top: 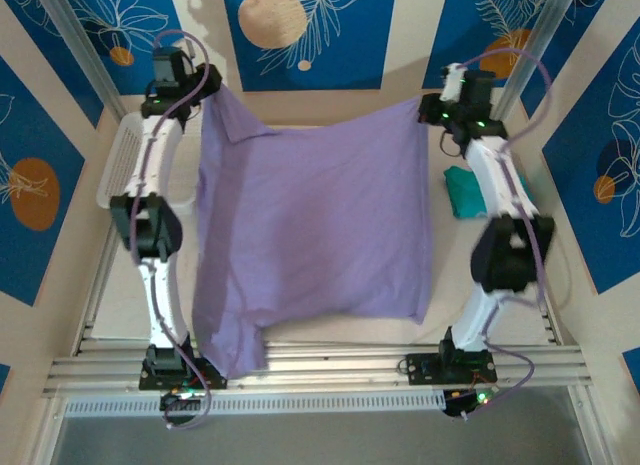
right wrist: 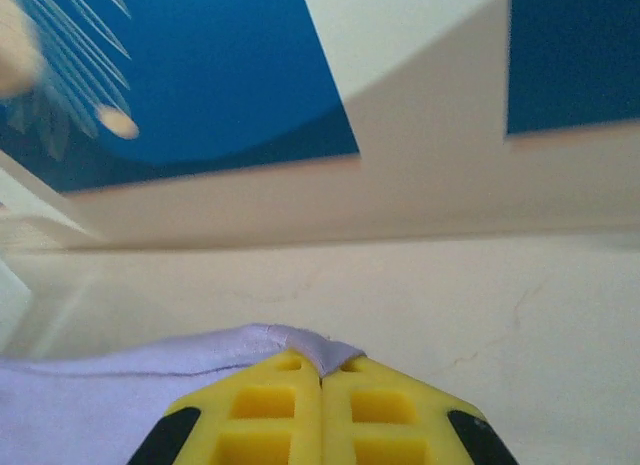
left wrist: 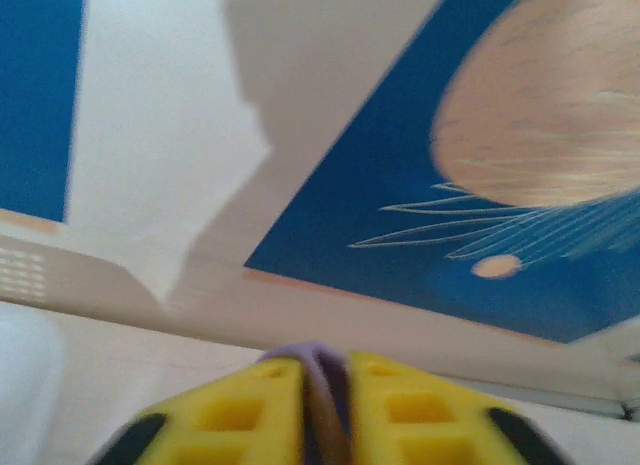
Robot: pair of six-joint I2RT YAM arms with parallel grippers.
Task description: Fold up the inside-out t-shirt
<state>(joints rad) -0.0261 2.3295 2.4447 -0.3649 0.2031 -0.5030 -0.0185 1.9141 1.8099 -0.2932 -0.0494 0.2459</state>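
Observation:
The lavender t-shirt (top: 315, 225) hangs spread between both arms over the middle of the table, its near edge drooping past the front rail at the lower left. My left gripper (top: 212, 85) is shut on the shirt's far left corner; purple fabric (left wrist: 318, 370) is pinched between its yellow fingers (left wrist: 245, 415). At the far right corner my right gripper (top: 425, 107) is shut on the shirt's edge, and a fold of the fabric (right wrist: 300, 343) pokes out above its closed yellow fingers (right wrist: 270, 410).
A white plastic basket (top: 122, 163) stands at the far left, beside the left arm. A small teal-green garment (top: 463, 192) lies at the right, partly behind the right arm. Blue patterned walls enclose the table on three sides.

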